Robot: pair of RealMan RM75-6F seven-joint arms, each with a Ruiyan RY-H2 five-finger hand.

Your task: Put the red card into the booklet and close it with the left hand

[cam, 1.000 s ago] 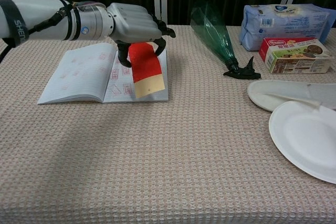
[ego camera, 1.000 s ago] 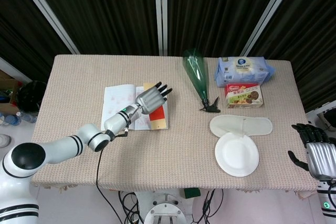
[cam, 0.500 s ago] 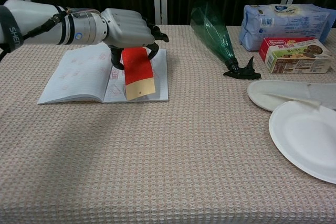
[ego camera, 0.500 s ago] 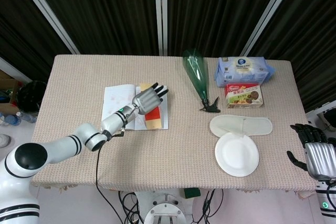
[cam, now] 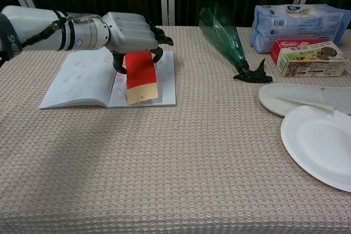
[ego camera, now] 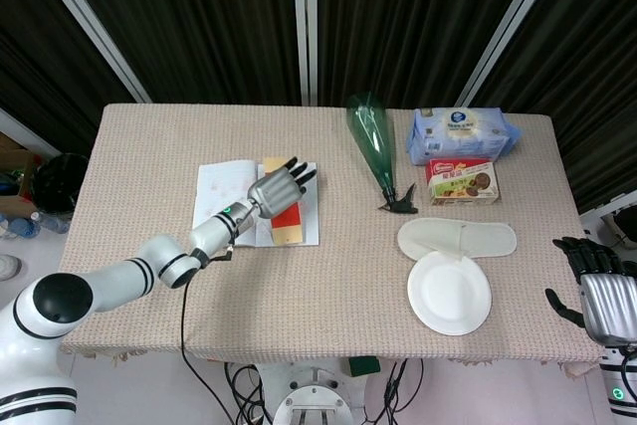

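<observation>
Here the left hand (cam: 131, 34) grips the red card (cam: 140, 75) over the open booklet's (cam: 82, 78) right page; the right hand (ego camera: 602, 296) hangs open beside the counter (cam: 192, 163).

Booklet (cam: 82, 78) open on worktop (cam: 164, 157), left side. Card (cam: 141, 77) on its right page, under left hand (cam: 129, 34). Bottle (cam: 225, 34) right of booklet; box (cam: 310, 57) and plate (cam: 318, 143) further right.
</observation>
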